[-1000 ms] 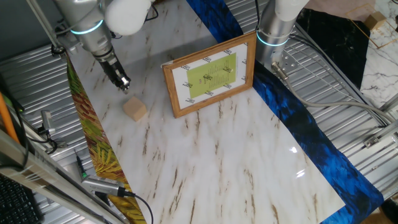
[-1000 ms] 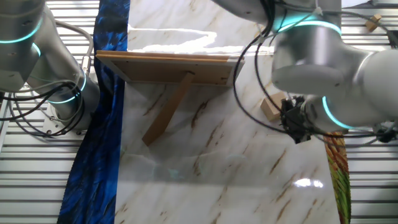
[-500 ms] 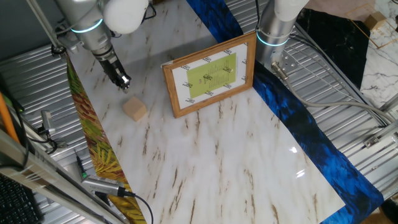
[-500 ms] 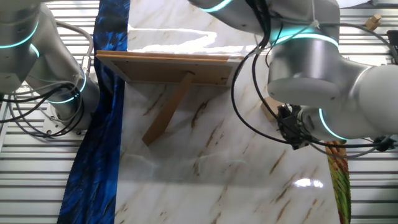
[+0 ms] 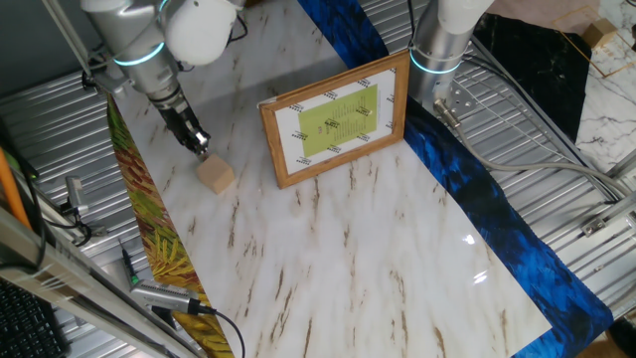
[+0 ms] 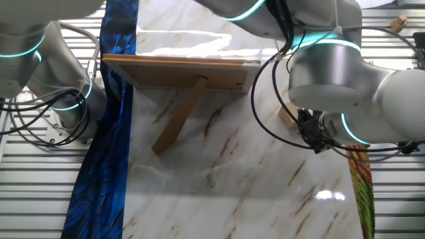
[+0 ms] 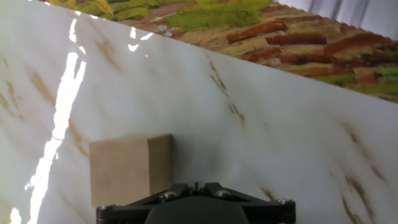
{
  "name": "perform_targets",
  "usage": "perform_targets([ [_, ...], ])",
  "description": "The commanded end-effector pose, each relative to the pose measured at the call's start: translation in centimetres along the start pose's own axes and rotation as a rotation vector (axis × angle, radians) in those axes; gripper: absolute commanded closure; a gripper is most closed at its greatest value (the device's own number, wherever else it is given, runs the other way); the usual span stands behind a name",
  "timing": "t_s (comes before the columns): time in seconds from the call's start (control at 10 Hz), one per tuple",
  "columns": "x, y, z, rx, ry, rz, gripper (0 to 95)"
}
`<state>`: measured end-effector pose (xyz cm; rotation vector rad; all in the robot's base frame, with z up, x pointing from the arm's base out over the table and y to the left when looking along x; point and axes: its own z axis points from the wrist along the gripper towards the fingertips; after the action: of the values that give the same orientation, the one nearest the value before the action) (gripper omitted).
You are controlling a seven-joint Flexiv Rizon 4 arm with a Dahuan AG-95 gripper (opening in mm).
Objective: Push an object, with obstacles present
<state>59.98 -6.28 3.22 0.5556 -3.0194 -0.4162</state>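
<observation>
The small pale tan wooden cube (image 7: 129,169) looks matt and smooth. It sits on a glossy white marble-patterned tabletop (image 5: 348,249) that throws glare. The brown wooden picture frame (image 5: 336,119) holds a yellow-green paper sheet.

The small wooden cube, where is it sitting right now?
In one fixed view the wooden cube sits on the marble tabletop, left of the picture frame, right by the gripper tip.
</observation>
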Motion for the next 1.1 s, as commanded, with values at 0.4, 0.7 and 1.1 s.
perform_targets([
  [0.4, 0.0, 3.8, 1.6, 0.006, -0.005, 0.055, 95.0],
  [0.7, -0.3, 5.7, 2.4, 0.008, -0.007, 0.080, 95.0],
  [1.1, -1.5, 8.8, 3.3, 0.013, -0.002, 0.125, 95.0],
])
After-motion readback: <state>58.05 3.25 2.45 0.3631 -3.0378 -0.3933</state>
